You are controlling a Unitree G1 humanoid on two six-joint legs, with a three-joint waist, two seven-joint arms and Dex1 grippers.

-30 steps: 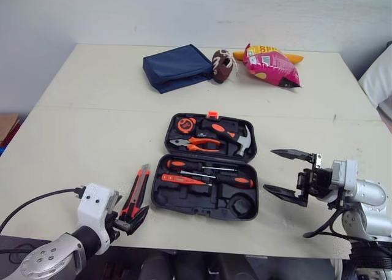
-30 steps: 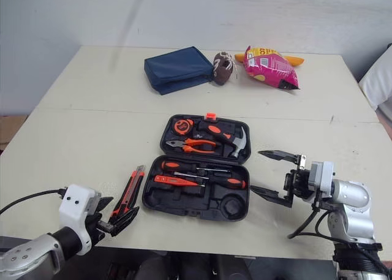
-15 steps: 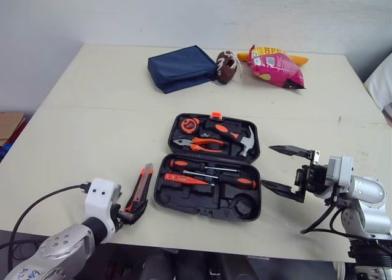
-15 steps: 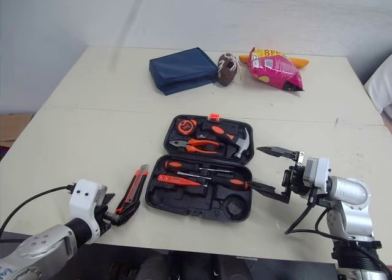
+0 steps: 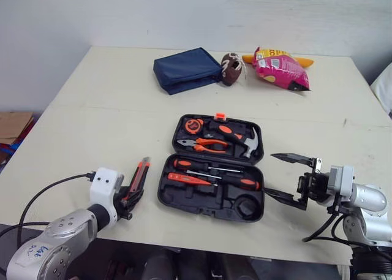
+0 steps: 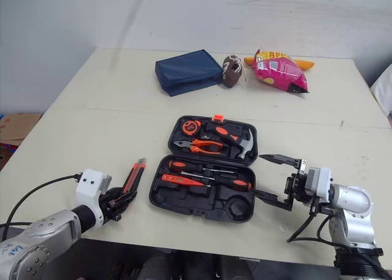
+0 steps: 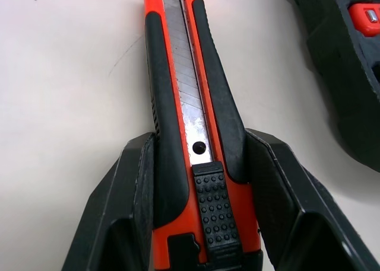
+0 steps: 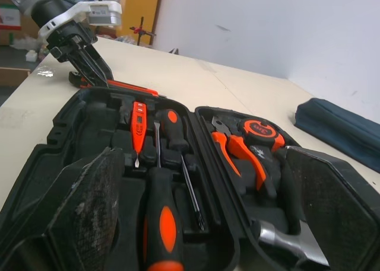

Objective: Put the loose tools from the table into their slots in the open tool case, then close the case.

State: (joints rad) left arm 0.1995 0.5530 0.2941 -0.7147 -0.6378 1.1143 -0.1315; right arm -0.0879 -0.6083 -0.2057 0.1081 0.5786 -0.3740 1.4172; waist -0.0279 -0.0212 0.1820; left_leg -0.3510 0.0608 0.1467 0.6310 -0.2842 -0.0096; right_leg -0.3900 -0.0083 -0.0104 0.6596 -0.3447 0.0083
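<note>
A navy blue pouch [image 5: 187,70] is seen lying flat at the far side, before a pale wall [image 5: 196,13]. A small brown football [image 5: 230,68] is set just beside it, and a pink snack bag [image 5: 280,71] lies near the ball. A cardboard box [image 5: 13,122] is seen on the floor.

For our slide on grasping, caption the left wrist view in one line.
Left claw gripping the orange-and-black knife by its sides on the table, beside the tool case.

Orange-and-black utility knife [image 7: 178,105] — black tool case [image 5: 202,201], navy pouch [image 5: 187,68].
</note>
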